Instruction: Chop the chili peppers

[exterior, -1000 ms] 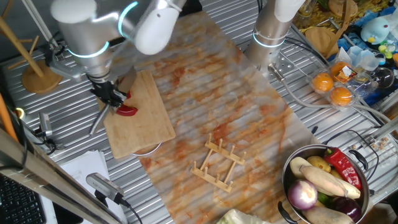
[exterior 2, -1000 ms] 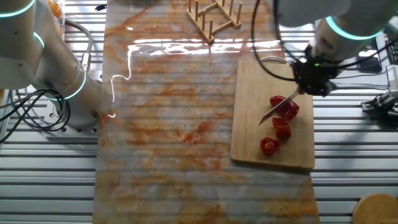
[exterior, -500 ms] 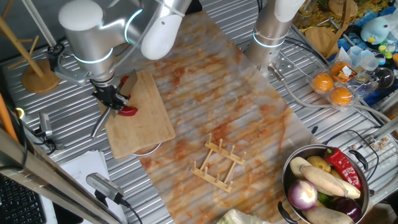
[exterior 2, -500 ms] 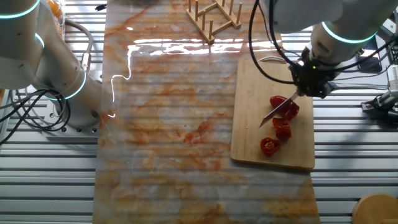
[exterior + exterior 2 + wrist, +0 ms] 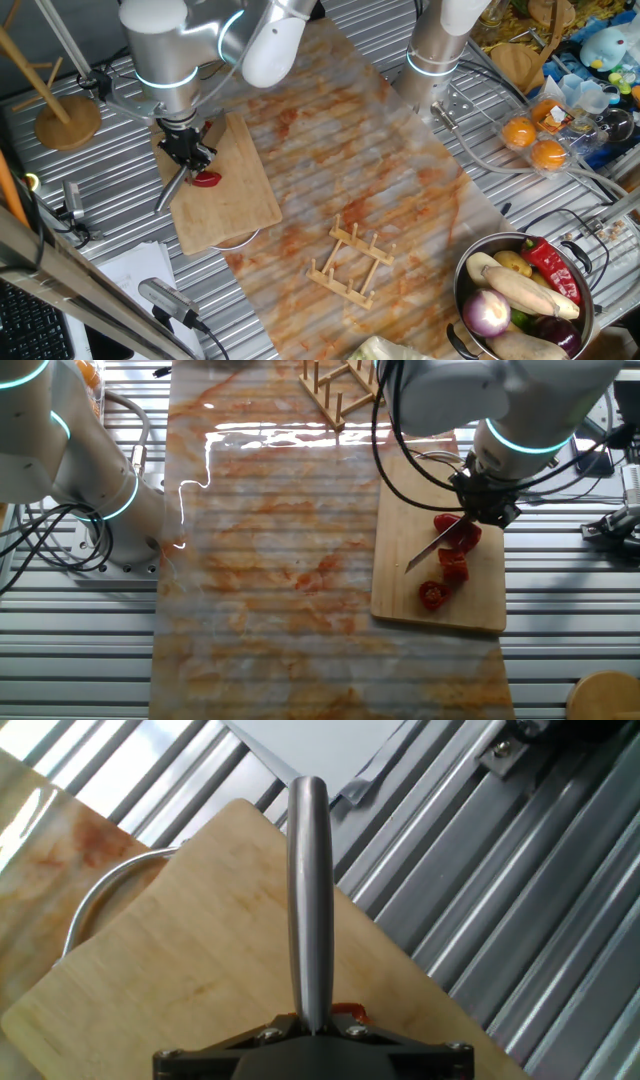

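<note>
Fingers (image 5: 484,512) look clamped on the knife (image 5: 437,544), blade over the chili peppers (image 5: 452,550) on the cutting board (image 5: 410,580), so you're mid-chop, and next you probably want another downward slice through the biggest piece.

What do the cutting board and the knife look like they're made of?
The cutting board looks like bamboo or light wood with a matte finish: pale tan with fine straight grain lines, plain in the hand view. The knife looks like metal, probably steel: silver-grey, smooth, with a soft sheen along its length. The gripper holds it over the red chili peppers.
</note>
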`<state>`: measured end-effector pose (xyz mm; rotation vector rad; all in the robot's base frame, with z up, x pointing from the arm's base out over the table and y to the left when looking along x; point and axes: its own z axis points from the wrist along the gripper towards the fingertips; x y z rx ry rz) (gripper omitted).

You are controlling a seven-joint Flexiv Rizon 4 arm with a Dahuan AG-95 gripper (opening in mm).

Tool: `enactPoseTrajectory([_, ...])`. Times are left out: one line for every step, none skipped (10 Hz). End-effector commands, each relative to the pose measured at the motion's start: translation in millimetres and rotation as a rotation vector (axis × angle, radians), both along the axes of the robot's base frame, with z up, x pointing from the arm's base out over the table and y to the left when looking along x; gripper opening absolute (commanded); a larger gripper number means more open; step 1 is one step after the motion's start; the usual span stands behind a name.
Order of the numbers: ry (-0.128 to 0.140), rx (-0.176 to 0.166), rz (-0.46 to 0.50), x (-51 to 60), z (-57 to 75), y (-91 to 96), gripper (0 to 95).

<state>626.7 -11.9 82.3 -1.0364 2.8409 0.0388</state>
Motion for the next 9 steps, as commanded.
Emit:
enactPoseTrajectory([0.000, -0.013, -0.010, 1.4, -5.0, 0.5, 0.0])
enactPoseTrajectory([0.000, -0.014, -0.009, 3.1, -8.1, 0.8, 0.0])
enactPoseTrajectory([0.000, -0.016, -0.010, 4.5, -9.0, 1.1, 0.0])
enactPoseTrajectory([0.002, -0.017, -0.009, 7.0, -8.2, 2.2, 0.0])
enactPoseTrajectory([0.004, -0.018, -0.006, 9.5, -8.2, 3.4, 0.0])
enactPoseTrajectory([0.005, -0.017, -0.001, 13.3, -11.9, 5.8, 0.0])
enactPoseTrajectory([0.005, -0.017, 0.000, 14.3, -15.0, 7.6, 0.0])
enactPoseTrajectory([0.006, -0.017, 0.001, 15.9, -20.0, 11.4, 0.0])
enactPoseTrajectory([0.007, -0.016, 0.002, 16.3, -20.5, 12.7, 0.0])
